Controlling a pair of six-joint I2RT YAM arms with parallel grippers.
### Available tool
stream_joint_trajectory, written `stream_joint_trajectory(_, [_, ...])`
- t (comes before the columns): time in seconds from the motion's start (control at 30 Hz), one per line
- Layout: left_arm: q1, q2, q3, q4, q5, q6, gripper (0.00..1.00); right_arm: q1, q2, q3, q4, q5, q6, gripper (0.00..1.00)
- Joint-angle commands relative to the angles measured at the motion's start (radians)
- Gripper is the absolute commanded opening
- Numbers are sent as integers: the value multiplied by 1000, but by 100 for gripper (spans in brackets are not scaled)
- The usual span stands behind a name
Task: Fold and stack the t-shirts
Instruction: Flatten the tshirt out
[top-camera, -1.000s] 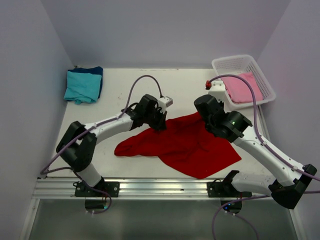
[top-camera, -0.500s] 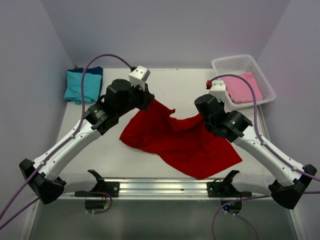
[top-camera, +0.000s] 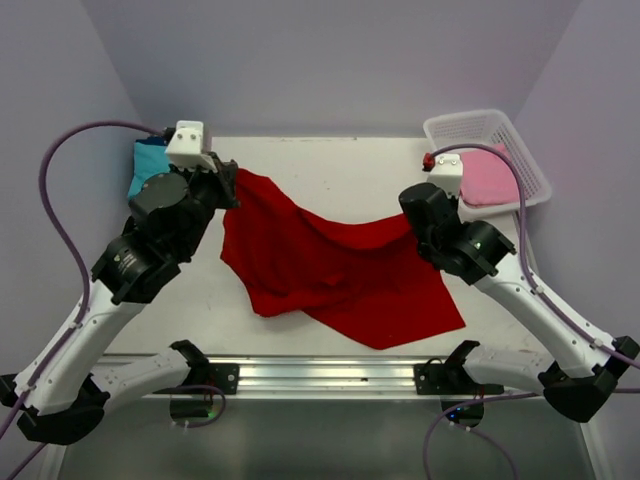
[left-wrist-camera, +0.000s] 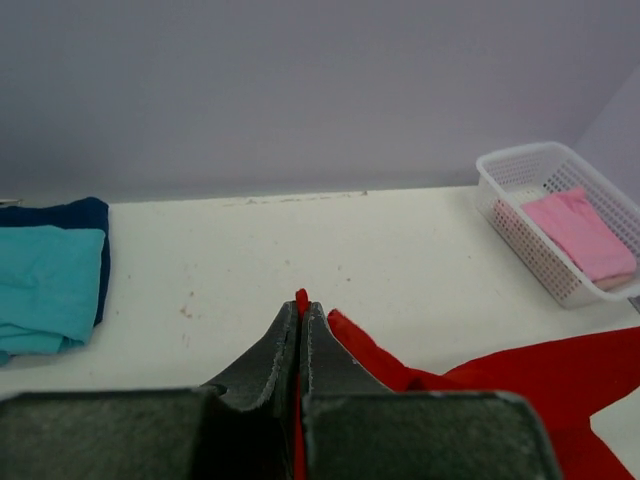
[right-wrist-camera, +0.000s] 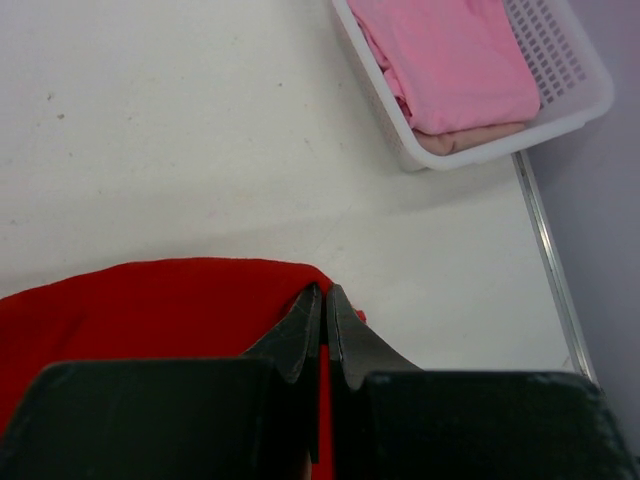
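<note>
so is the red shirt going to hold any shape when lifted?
Probably floppy: the red t-shirt sags in folds between the left gripper and right gripper, both shut on its edge. Likely light, since thin pinches hold it. It may drag and bunch on the table.

No readable text, labels, brands, numbers or signs anywhere in these views.
</note>
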Motion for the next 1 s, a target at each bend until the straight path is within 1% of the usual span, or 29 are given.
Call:
stream_joint_trajectory(0.0, [-2,-70,72,87,-41,62,0,-4,-62,76,76,56,-60,0])
stream_joint_trajectory(0.07, [0,-77,120,90,8,87,0,-5,-74,113,102,46,-112,0])
stream_joint_trajectory(0.1, [0,-74,141,76,55,96,0,-4,-85,128,108,44,-134,0])
stream_joint_trajectory(0.2, [-2,-56,241,24,102,141,0,-4,-99,194,134,36,-214,0])
stream_joint_trajectory(0.27, [0,-44,307,-3,110,182,0,-4,-110,244,148,15,-280,0])
stream_joint_trajectory(0.43, [-2,1,429,-8,146,251,0,-4,-90,350,168,-7,-414,0])
stream_joint_trajectory(0.47, [0,30,472,-2,151,303,0,-4,-81,379,183,-8,-421,0])
stream_joint_trajectory(0.53, [0,71,511,6,137,340,0,-4,-61,409,195,-13,-499,0])
stream_joint_trajectory(0.57, [-2,121,541,10,117,384,0,-4,-30,429,217,-8,-519,0])
stream_joint_trajectory(0.63, [-2,171,569,24,90,426,0,-5,8,456,251,3,-571,0])
stream_joint_trajectory(0.73, [0,237,548,113,42,470,0,-32,97,505,263,-3,-584,0])
stream_joint_trajectory(0.77, [0,274,533,169,25,528,0,-48,116,542,263,-16,-576,0])
stream_joint_trajectory(0.8, [0,298,534,187,-4,556,0,-66,157,561,263,-60,-562,0])
stream_joint_trajectory(0.83, [16,326,548,194,13,575,0,-104,174,577,263,-82,-544,0])
stream_joint_trajectory(0.87, [45,384,599,176,49,566,0,-120,197,620,263,-102,-542,0])
stream_joint_trajectory(0.9, [118,422,630,185,124,525,0,-146,241,668,260,-118,-545,0])
stream_joint_trajectory(0.93, [166,423,631,185,169,524,0,-161,269,668,260,-135,-542,0])
stream_joint_trajectory(0.97, [215,470,682,165,220,447,0,-180,297,732,234,-155,-535,0])
